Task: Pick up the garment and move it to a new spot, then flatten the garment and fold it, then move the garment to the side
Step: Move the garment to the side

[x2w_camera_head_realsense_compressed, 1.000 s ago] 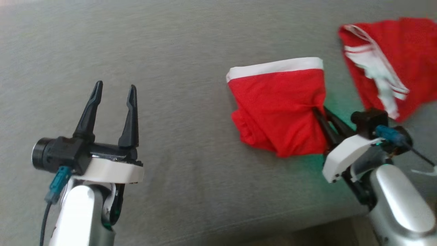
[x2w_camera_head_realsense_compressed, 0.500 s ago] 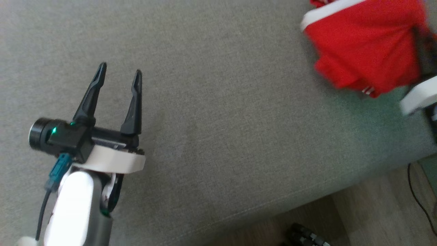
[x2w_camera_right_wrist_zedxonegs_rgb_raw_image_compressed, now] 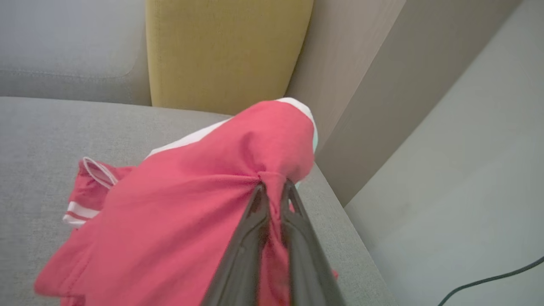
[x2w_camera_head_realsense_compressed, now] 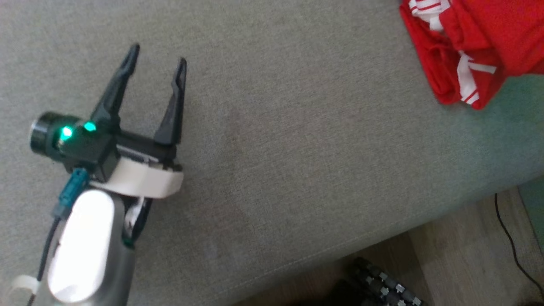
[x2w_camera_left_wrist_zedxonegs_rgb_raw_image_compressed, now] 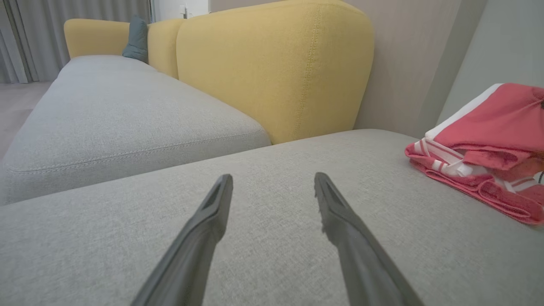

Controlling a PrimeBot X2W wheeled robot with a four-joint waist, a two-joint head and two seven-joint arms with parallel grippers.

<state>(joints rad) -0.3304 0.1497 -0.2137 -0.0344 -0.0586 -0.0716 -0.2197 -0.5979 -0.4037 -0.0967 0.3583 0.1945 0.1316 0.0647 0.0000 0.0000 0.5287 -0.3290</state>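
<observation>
The garment (x2w_camera_right_wrist_zedxonegs_rgb_raw_image_compressed: 178, 212) is red with a white band. My right gripper (x2w_camera_right_wrist_zedxonegs_rgb_raw_image_compressed: 274, 185) is shut on a pinched fold of it, lifting that part off the grey sofa cushion (x2w_camera_right_wrist_zedxonegs_rgb_raw_image_compressed: 38, 140). In the head view the garment (x2w_camera_head_realsense_compressed: 510, 34) is at the top right corner. In the left wrist view the garment (x2w_camera_left_wrist_zedxonegs_rgb_raw_image_compressed: 497, 123) rests on a second red garment. My left gripper (x2w_camera_head_realsense_compressed: 158, 54) hovers open over bare cushion at the left, far from the cloth. Its fingers (x2w_camera_left_wrist_zedxonegs_rgb_raw_image_compressed: 212, 212) stand wide apart with nothing between them.
A second red garment with white stripes (x2w_camera_head_realsense_compressed: 465, 76) lies under and beside the held one. A yellow sofa back (x2w_camera_left_wrist_zedxonegs_rgb_raw_image_compressed: 276, 63) and a wall stand behind the cushion. The cushion's front edge (x2w_camera_head_realsense_compressed: 382, 238) drops to a wooden floor with a black cable (x2w_camera_head_realsense_compressed: 508, 238).
The head camera has swung, shifting the whole picture. My right gripper has carried the garment rightward onto the striped garment. The left gripper stays open.
</observation>
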